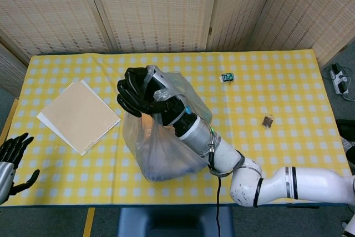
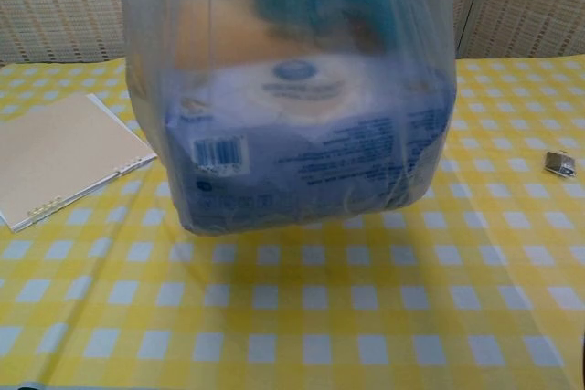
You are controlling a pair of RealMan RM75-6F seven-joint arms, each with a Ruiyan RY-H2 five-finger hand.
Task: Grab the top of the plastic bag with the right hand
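Observation:
My right hand (image 1: 140,97), black-fingered, carries a clear plastic bag (image 1: 166,148) by the handles looped over it above the middle of the table. The plastic bag (image 2: 292,107) hangs in the air, its bottom off the yellow checked cloth, with a shadow under it. Inside show a white-and-blue packet with a barcode, something orange and something blue. The right hand itself is out of the chest view. My left hand (image 1: 12,156) hovers at the table's front left corner, fingers apart and holding nothing.
A tan notebook (image 1: 79,116) lies left of the bag, notebook (image 2: 55,157) also in the chest view. A small green-topped object (image 1: 227,77) sits at the back, and a small brown object (image 1: 268,120) lies to the right, seen again as the small object (image 2: 558,163).

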